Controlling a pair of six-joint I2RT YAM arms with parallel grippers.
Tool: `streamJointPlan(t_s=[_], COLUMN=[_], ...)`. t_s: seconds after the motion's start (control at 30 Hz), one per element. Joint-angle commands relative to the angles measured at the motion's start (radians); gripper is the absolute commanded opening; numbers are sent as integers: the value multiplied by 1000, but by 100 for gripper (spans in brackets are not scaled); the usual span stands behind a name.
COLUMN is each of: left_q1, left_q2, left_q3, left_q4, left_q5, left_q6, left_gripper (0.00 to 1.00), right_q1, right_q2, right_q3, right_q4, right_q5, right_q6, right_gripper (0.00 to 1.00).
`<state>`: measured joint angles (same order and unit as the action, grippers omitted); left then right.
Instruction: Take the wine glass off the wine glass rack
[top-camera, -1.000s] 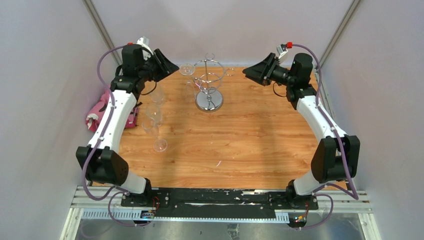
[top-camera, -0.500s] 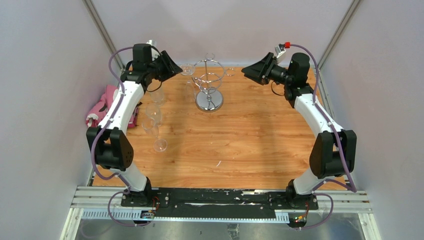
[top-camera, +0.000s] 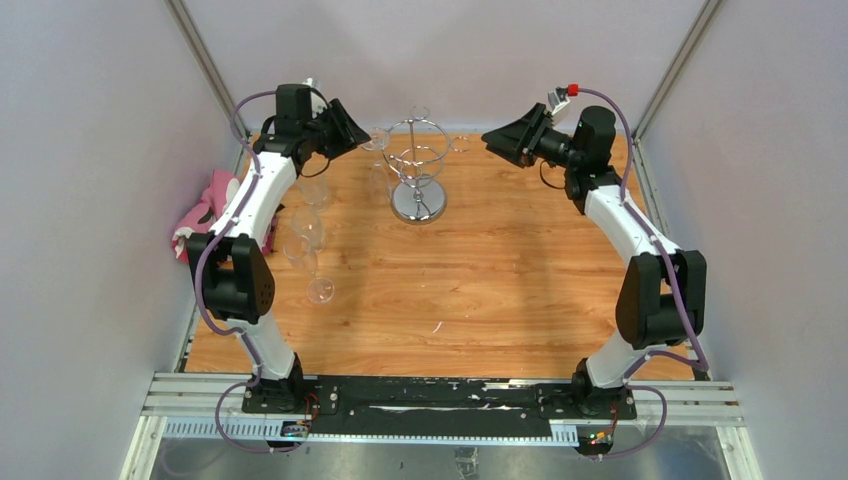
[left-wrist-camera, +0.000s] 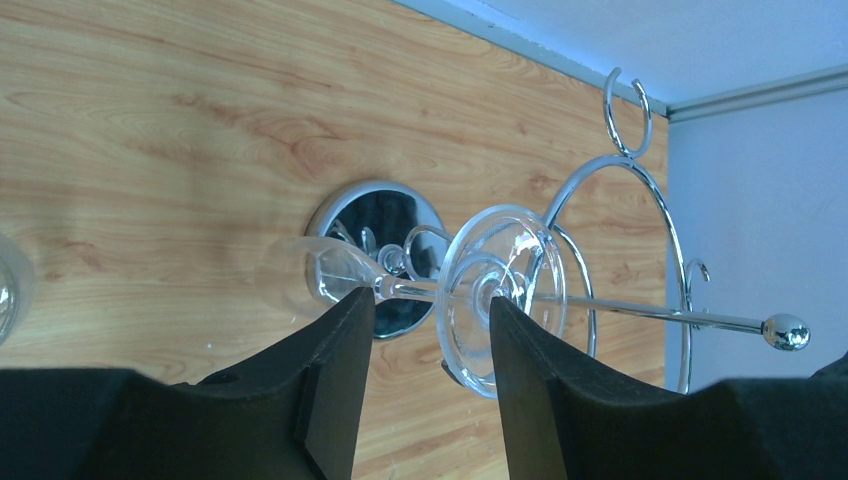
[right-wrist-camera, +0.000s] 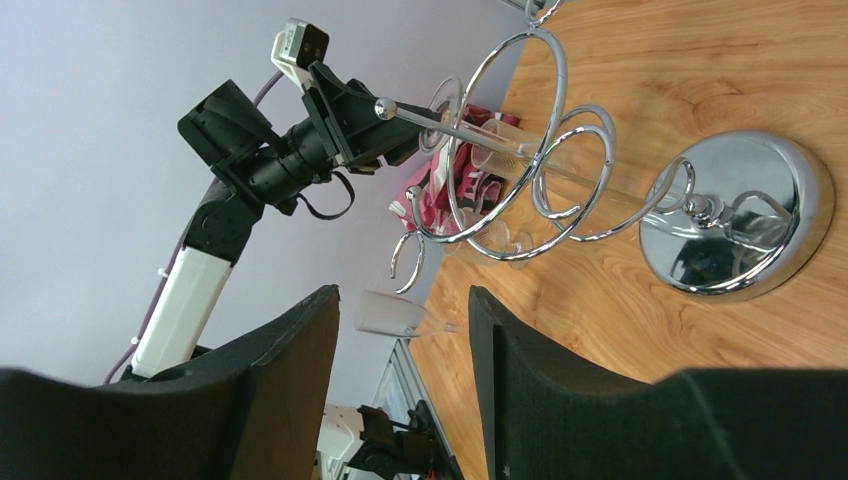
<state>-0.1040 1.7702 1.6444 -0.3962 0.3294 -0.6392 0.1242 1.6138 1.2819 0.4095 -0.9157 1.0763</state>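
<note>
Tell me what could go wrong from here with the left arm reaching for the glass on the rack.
The left jaws stand open on either side of the wine glass stem, near its foot; closing off-centre could let it slip or crack. Pulling the wrong way might tip the wine glass rack. Retreating, the left arm could knock the standing glasses beside it.

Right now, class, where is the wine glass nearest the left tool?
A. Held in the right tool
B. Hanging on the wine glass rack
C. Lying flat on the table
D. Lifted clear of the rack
B: the wine glass hangs on the wine glass rack, its stem level with the gap of the open left tool; the right tool holds nothing.
</note>
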Motion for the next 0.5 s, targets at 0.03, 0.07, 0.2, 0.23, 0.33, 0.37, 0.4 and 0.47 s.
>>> streamJointPlan(t_s=[0.03,0.07,0.2,0.23,0.33,0.37,0.4,0.47], left_q1=[4,4,3,3,3,2,1,1], left_q2=[-1,-2,-16,-16,-11,-11,-12,-19], left_q3=[23,20,3,3,7,4,0,-15], left_q4=[33,36,81,84,83,84,88,102], left_q5=[37,41,62,65,77,81,86,100], left_q6=[-3,-7,-32,-36,-37,-39,-42,-50], left_gripper=[51,51,48,48,45,43,40,37], right_q1=[9,10,9,9,9,9,9,9], right_q2=[22,22,24,26,28,29,30,33], right_q3=[7,5,0,0,-4,-4,-4,-8], right_q4=[81,86,97,97,110,111,112,121], right_q5=[-10,-10,-9,-9,-9,-9,-10,-11], right_q6=[41,43,47,49,57,57,59,65], right_gripper=[54,54,53,53,52,52,51,50])
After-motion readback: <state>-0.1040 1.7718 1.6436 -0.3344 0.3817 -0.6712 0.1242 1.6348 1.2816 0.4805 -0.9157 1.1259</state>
